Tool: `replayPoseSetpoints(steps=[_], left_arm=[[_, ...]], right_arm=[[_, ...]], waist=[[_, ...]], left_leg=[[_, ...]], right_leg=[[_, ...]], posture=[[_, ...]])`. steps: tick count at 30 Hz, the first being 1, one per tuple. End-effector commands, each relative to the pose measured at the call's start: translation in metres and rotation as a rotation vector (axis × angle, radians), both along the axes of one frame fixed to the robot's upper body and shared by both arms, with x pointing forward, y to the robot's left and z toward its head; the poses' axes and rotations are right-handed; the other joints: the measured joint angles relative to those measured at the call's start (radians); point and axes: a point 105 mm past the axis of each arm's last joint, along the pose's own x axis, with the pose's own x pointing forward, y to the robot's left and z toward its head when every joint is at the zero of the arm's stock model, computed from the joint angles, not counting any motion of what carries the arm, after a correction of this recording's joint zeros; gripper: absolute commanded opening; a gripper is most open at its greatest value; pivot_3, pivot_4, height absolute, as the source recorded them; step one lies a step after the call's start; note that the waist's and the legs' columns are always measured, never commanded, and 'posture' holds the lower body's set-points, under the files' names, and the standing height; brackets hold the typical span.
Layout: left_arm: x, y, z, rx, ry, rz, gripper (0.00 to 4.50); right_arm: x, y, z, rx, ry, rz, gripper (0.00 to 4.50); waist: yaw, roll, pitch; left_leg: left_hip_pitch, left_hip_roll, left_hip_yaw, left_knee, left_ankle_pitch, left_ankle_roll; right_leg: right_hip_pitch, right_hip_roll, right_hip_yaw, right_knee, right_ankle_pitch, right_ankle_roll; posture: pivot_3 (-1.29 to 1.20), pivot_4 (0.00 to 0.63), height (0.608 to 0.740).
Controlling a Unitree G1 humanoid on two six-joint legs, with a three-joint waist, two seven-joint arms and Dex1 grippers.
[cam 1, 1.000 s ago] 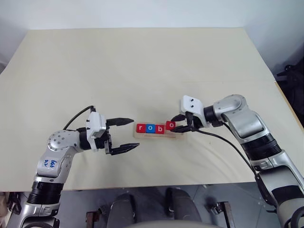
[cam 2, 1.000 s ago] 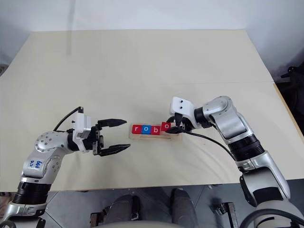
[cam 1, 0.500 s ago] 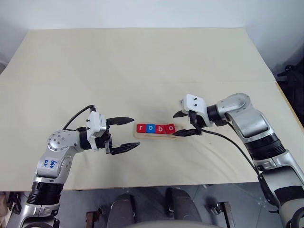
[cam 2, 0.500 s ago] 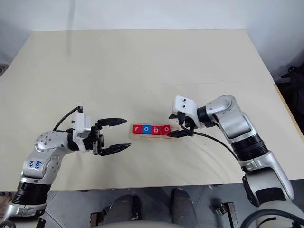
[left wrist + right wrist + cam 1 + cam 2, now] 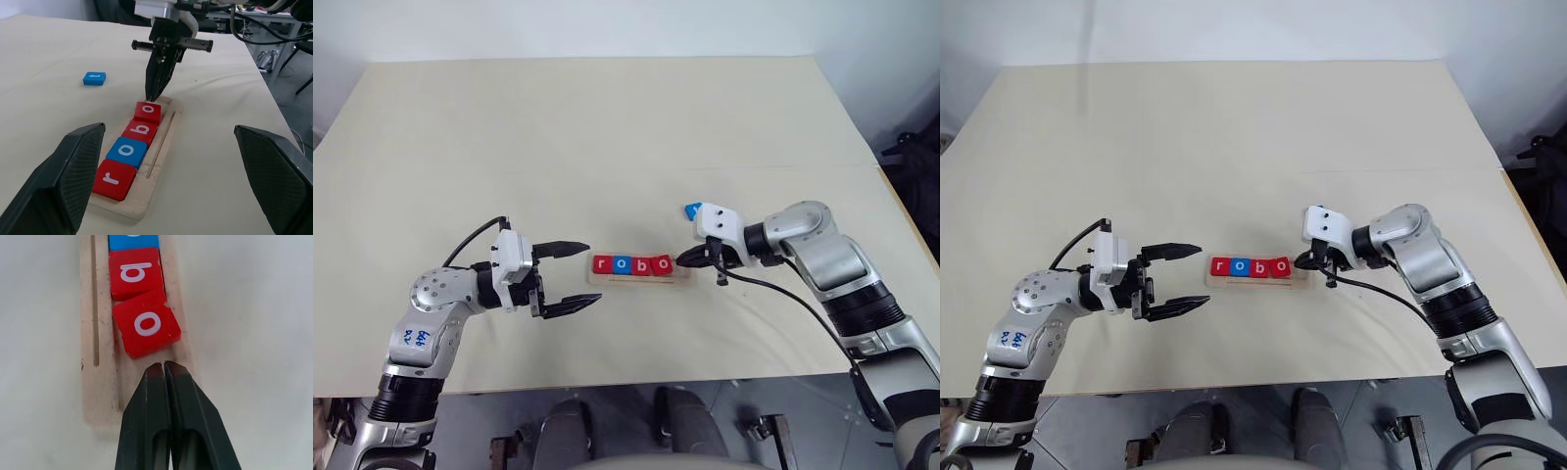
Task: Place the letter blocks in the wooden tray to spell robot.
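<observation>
On the table (image 5: 607,147), the wooden tray (image 5: 164,147) holds four letter blocks in a row: red r (image 5: 113,179), blue o (image 5: 127,151), red b (image 5: 141,130), red o (image 5: 148,111). The red o sits slightly skewed against the b, at the end nearest the right gripper (image 5: 163,366). That gripper's jaws are closed and empty, tips just above the bare end of the tray beside the red o. The blue t block (image 5: 94,78) lies on the table, apart from the tray. The left gripper (image 5: 570,276) hangs near the tray's opposite end, jaws open and empty.
</observation>
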Motion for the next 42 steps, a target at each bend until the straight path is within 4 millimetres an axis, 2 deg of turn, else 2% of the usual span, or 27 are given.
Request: replayPoseSetpoints(steps=[1, 6, 19, 24, 26, 29, 33, 37, 40, 42], left_arm=[[-0.001, 0.002, 0.010, -0.018, -0.035, 0.003, 4.50], [-0.001, 0.002, 0.010, -0.021, -0.034, 0.006, 4.50], [0.000, 0.000, 0.010, -0.027, -0.032, 0.001, 4.50], [0.000, 0.000, 0.009, -0.027, -0.031, 0.003, 4.50], [0.000, 0.003, 0.008, -0.025, -0.025, 0.007, 4.50], [0.001, 0.006, 0.006, -0.022, -0.018, 0.016, 4.50], [0.005, 0.012, 0.005, -0.020, -0.014, 0.034, 4.50], [0.012, 0.018, 0.004, -0.024, -0.011, 0.060, 4.50], [0.015, 0.019, 0.004, -0.026, -0.011, 0.063, 4.50], [0.015, 0.018, 0.004, -0.026, -0.008, 0.057, 4.50]], right_arm=[[-0.002, 0.005, 0.005, 0.005, -0.022, 0.025, 0.05], [-0.013, 0.007, 0.002, -0.007, 0.012, 0.064, 0.05], [-0.019, 0.006, 0.007, 0.026, 0.005, 0.066, 0.05], [-0.021, -0.009, 0.019, 0.076, -0.022, 0.013, 0.05], [-0.020, -0.026, 0.027, 0.129, -0.073, -0.067, 0.05], [-0.028, -0.053, 0.030, 0.181, -0.105, -0.178, 0.66], [-0.044, -0.080, 0.031, 0.293, -0.156, -0.285, 2.02], [-0.072, -0.117, 0.014, 0.375, -0.209, -0.448, 3.43], [-0.082, -0.134, 0.006, 0.440, -0.231, -0.557, 4.42], [-0.087, -0.139, -0.003, 0.424, -0.206, -0.585, 4.47]], waist=[[0.000, 0.000, 0.000], [0.000, 0.000, 0.000], [0.000, 0.000, 0.000], [0.003, 0.000, 0.000], [0.007, 0.000, 0.000], [0.018, 0.000, 0.000], [0.028, 0.000, 0.000], [0.035, -0.001, 0.000], [0.036, -0.001, 0.000], [0.029, -0.001, -0.001]], left_leg=[[0.000, 0.000, 0.000, 0.000, 0.000, 0.000], [0.000, 0.000, 0.000, 0.000, 0.000, 0.000], [0.000, 0.000, 0.000, 0.000, 0.000, 0.000], [0.000, 0.000, 0.000, 0.000, 0.000, 0.000], [0.000, 0.000, 0.000, 0.000, 0.000, 0.000], [0.000, 0.000, 0.000, 0.000, 0.000, 0.000], [0.001, 0.000, -0.001, 0.000, 0.000, 0.000], [0.002, -0.001, -0.001, 0.000, 0.000, 0.000], [0.002, -0.001, -0.001, 0.000, 0.000, 0.000], [0.003, -0.001, -0.001, 0.000, 0.000, 0.000]], right_leg=[[0.000, 0.000, 0.000, 0.000, 0.000, 0.000], [0.000, 0.000, 0.000, 0.000, 0.000, 0.000], [0.000, 0.000, 0.000, 0.000, 0.000, 0.000], [0.000, 0.000, 0.000, 0.000, 0.000, 0.000], [0.000, 0.000, 0.000, 0.000, 0.000, 0.000], [0.000, 0.000, 0.000, -0.001, 0.000, 0.000], [0.001, 0.000, 0.000, -0.001, 0.000, 0.000], [0.003, 0.000, 0.000, -0.001, 0.000, 0.000], [0.003, 0.000, 0.000, -0.002, 0.000, 0.000], [0.003, 0.000, 0.000, -0.001, 0.000, 0.000]], posture=[[0.00, 0.150, 0.740], [0.00, 0.150, 0.740], [0.00, 0.150, 0.740], [0.00, 0.150, 0.740], [0.00, 0.150, 0.740], [0.00, 0.150, 0.740], [0.00, 0.150, 0.740], [0.00, 0.150, 0.740], [0.00, 0.150, 0.740], [0.00, 0.150, 0.740]])
